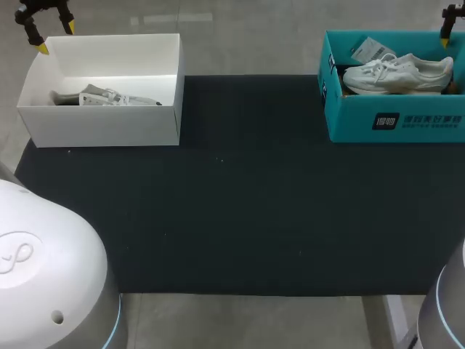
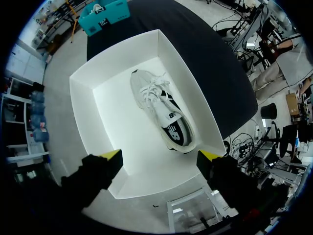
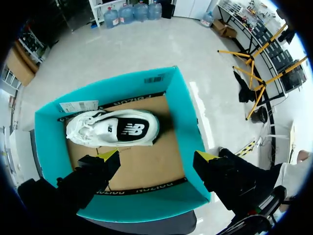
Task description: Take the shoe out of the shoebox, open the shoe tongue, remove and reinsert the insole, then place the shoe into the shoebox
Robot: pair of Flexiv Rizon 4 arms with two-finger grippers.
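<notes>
In white box (image 2: 88, 122) sneaker (image 2: 159, 107), teal box (image 3: 49, 142) shoe (image 3: 115, 128), L gripper (image 2: 161, 155) wide, R gripper (image 3: 157, 156) wide

Blk pincer (image 2: 159, 157), yellow tips (image 2: 111, 154)

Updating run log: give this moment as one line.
left fingers open over white box | right fingers open over teal box | shoes boxed

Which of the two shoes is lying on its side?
Neither: the white shoe in the teal shoebox stands on its sole, laces up. The other shoe, in the white shoebox, stands on its sole, laces up.
</notes>
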